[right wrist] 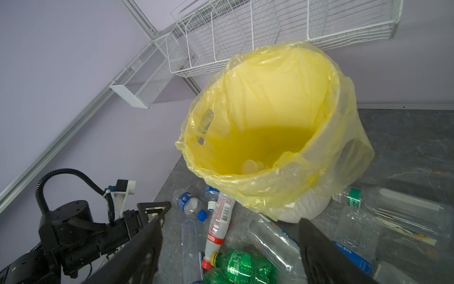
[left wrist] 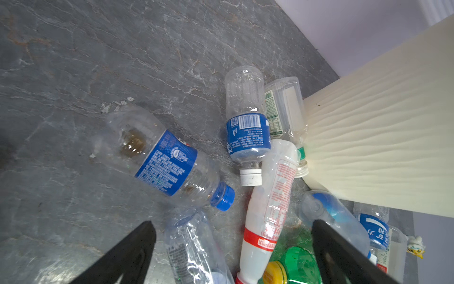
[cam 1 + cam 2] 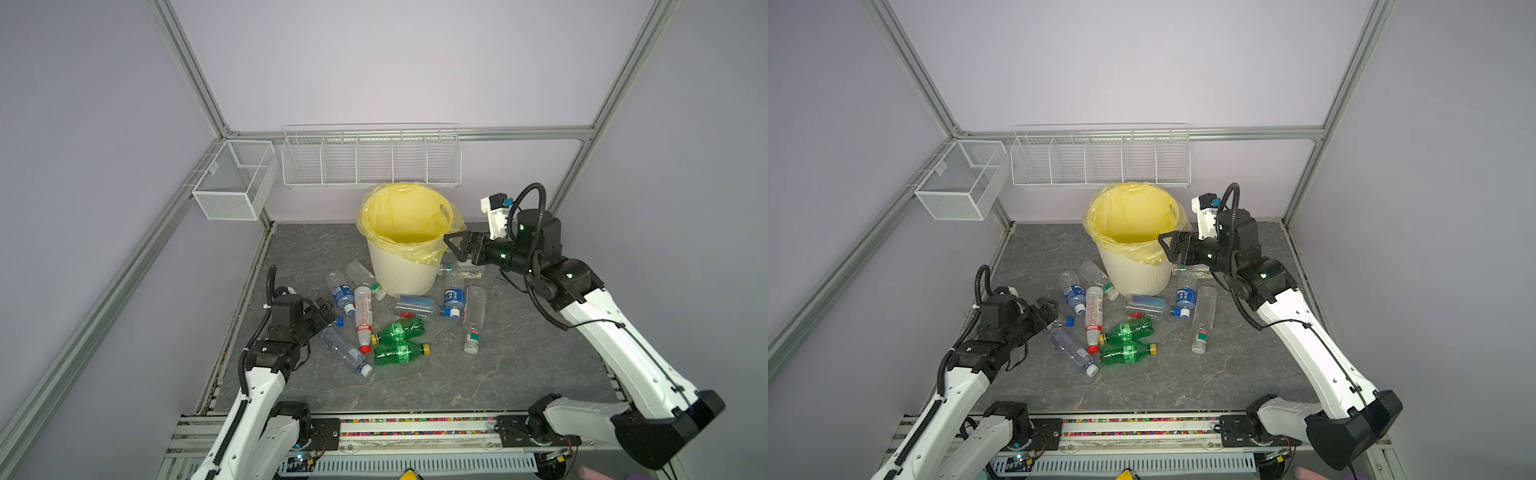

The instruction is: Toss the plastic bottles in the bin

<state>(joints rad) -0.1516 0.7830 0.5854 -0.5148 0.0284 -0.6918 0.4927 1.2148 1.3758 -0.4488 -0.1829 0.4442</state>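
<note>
About a dozen plastic bottles [image 3: 363, 309] lie scattered on the grey tabletop [image 3: 519, 365] at the centre of both top views, fanned out just below the bin [image 3: 405, 274]. The bin stands upright above them, lined with a yellow bag [image 3: 405, 208]. Two green bottles [image 3: 400, 331] lie side by side at the heap's lower edge. The right gripper [image 3: 452, 248] hangs at the bin's right rim, jaws spread and empty. The left gripper [image 3: 328, 311] sits at the heap's left side, also open.

In the left wrist view, the left gripper [image 2: 233, 222] has its dark fingers [image 2: 137, 246] wide apart over bottles [image 2: 167, 162], some lying against the bin's ribbed wall [image 2: 373, 147].

In the right wrist view, the right gripper [image 1: 231, 221] gapes, holding nothing, before the bin [image 1: 307, 206]. Bottles [image 1: 221, 216] lie around its foot.
</note>
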